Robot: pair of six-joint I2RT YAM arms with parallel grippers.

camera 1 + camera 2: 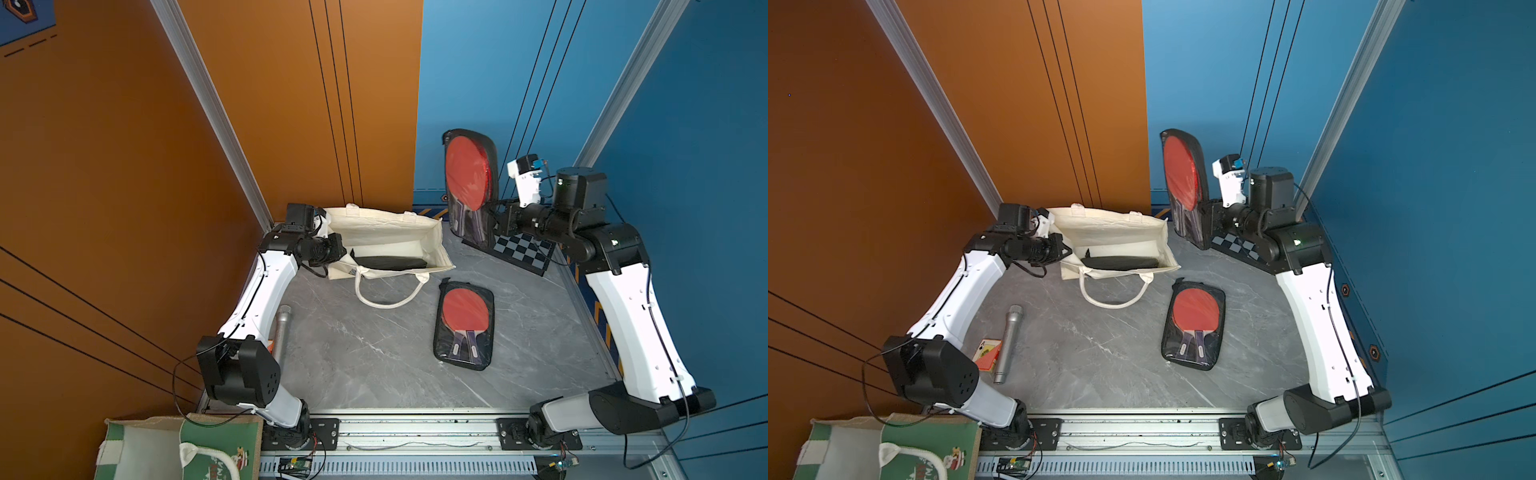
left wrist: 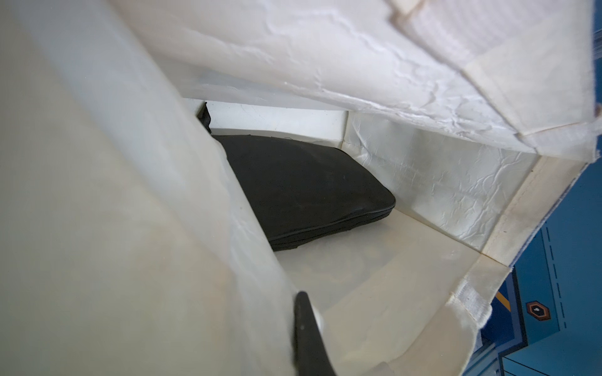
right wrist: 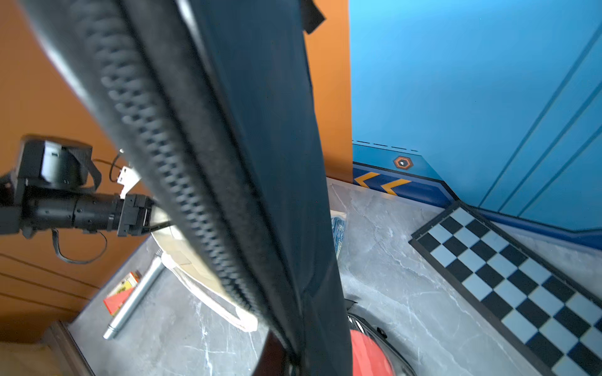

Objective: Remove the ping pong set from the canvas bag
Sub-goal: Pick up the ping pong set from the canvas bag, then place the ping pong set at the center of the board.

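Ping pong set [image 1: 469, 174] upright beside chessboard [image 1: 524, 250]; second set [image 1: 464, 326] near canvas bag [image 1: 386, 232].

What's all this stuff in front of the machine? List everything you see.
canvas bag: one, cream, upright at the table's far left, mouth open.
black zipped case: one, inside the canvas bag.
raised ping pong set: one, red paddles in a black case, upright in the air at the back.
flat ping pong set: one, same colours, lying mid-table.
chessboard: one, black and pale grey, far right.
microphone: one, silver, near left.
card box: one, red-orange, beside the microphone.
green-and-white tote: one, off the table, near left.
table: one, grey marble.
left pincer: shut on the canvas bag's rim.
right pincer: shut on the raised ping pong set.
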